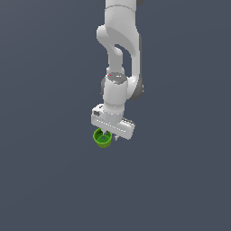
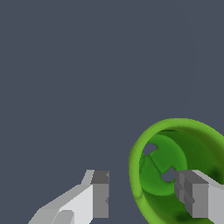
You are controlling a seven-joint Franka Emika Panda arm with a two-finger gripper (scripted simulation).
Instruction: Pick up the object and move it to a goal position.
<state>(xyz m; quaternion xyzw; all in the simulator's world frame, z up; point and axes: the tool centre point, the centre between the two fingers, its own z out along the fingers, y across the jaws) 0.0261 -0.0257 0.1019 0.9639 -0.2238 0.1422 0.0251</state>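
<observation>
Cup (image 1: 102, 138): one item, small, bright green, round rim, body tapering toward the base. You see it in the exterior view directly beneath the arm's hand, offset slightly toward the exterior view's left of the hand's centre, with its mouth facing the camera. Whether it sits on the counter (image 1: 40, 180) or hangs above it, you cannot tell from these views.

Cup, wrist view (image 2: 153, 175): rim and inner wall fill one corner of the picture; the inside shades darker toward the bottom, with two small holes in the base, the counter showing through.

Jaws (image 2: 144, 199): spread apart, not closed on anything that you can confirm. One finger (image 2: 199, 199) stands inside the cup's mouth; the other finger (image 2: 99, 199) stands outside the rim, with a clear gap of counter between it and the cup's outer wall. The near rim wall therefore lies between the two fingers.

Arm (image 1: 119, 58): white, reaching down from the upper edge of the exterior view, wrist pointing downward.

Counter: plain dark blue-grey, uniform across both views.
</observation>
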